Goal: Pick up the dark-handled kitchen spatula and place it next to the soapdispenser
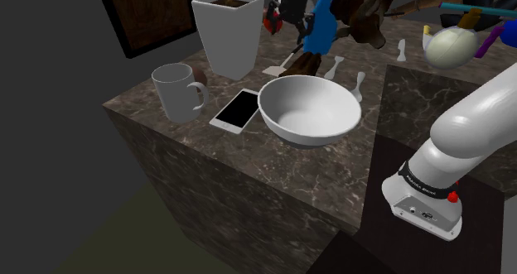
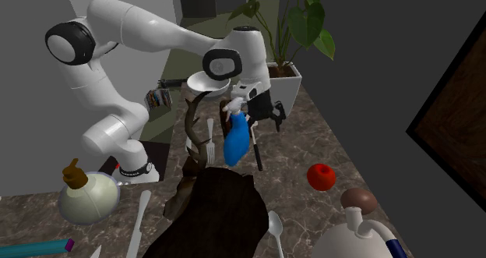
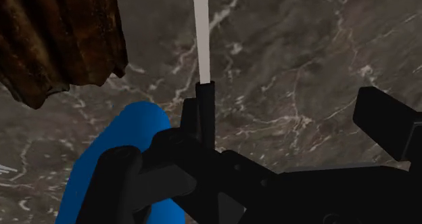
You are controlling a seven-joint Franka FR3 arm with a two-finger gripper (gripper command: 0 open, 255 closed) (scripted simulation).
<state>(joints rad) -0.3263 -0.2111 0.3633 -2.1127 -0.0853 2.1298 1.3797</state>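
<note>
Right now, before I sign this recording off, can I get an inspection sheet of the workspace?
Surface: dark marbled counter, crowded.
Job's things: spatula, dark handle and pale shaft, close beside the blue bottle.
Clutter: white mug, phone, white bowl, white planter, red round thing.
Grippers: hand low beside the blue bottle, at the spatula's handle end; whether it holds the spatula cannot be told.
Cables: nothing seen.
Surroundings: grey walls, dark framed panel.
</note>
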